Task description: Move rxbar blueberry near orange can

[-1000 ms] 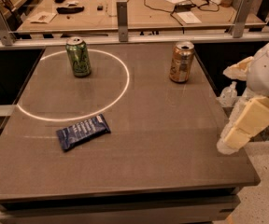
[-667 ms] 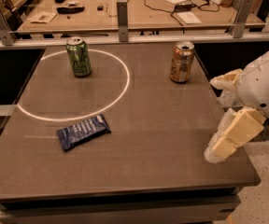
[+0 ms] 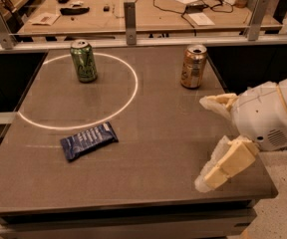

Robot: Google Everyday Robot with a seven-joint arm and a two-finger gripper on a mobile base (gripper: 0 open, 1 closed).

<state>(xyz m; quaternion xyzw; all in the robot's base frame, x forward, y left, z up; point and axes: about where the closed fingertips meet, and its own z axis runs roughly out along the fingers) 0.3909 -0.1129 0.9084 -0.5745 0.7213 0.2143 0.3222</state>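
The rxbar blueberry [image 3: 89,140] is a flat dark blue wrapper lying on the table's front left, just outside a white circle. The orange can [image 3: 193,66] stands upright at the back right of the table. My gripper [image 3: 208,141] is at the right edge of the table, above its surface, well to the right of the bar and in front of the orange can. Its two cream fingers [image 3: 225,164] are spread apart with nothing between them.
A green can [image 3: 83,60] stands upright inside the white circle [image 3: 129,97] at the back left. The dark table [image 3: 148,148] ends close in front and to the right. Behind a rail is a wooden bench with cables and papers [image 3: 193,6].
My gripper has moved left and forward from beyond the table's right edge to over its right side. The bar and both cans have not moved.
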